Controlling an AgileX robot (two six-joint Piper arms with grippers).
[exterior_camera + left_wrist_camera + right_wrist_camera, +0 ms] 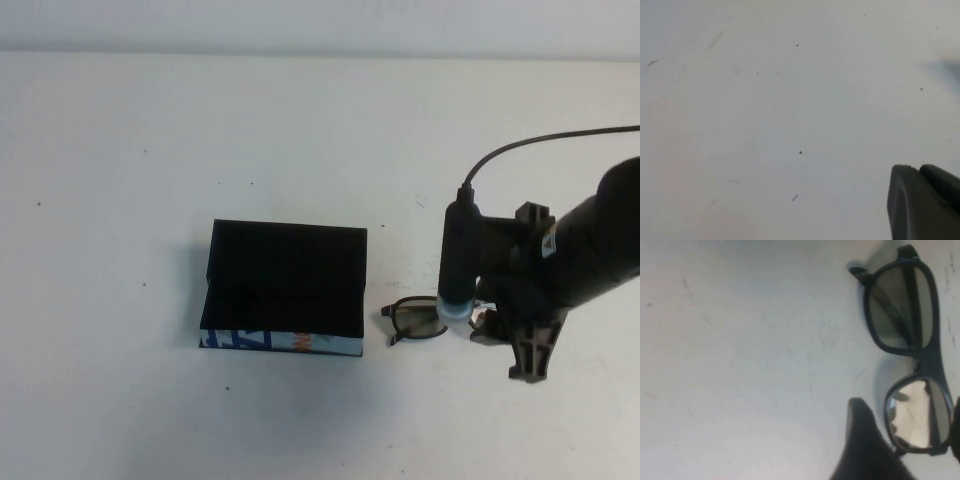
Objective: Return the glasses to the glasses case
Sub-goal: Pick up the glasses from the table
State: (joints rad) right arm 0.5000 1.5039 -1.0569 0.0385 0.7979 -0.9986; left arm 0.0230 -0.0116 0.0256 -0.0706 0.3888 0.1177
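Observation:
The black glasses case (285, 285) sits at the table's middle, its blue, white and orange strip (280, 341) facing the near edge; its lid appears tilted up at the back. The dark-framed glasses (418, 318) lie on the table just right of the case. My right gripper (492, 325) hangs low over their right end. In the right wrist view the glasses (927, 360) lie flat, and my right gripper (910, 422) is open with one lens between its fingers (865, 445). My left gripper (920, 169) shows only in its wrist view, shut, above bare table.
A black cable (520, 150) arcs from the right arm's camera stalk (458, 260) toward the right edge. The white table (150, 150) stretches wide to the left and behind the case.

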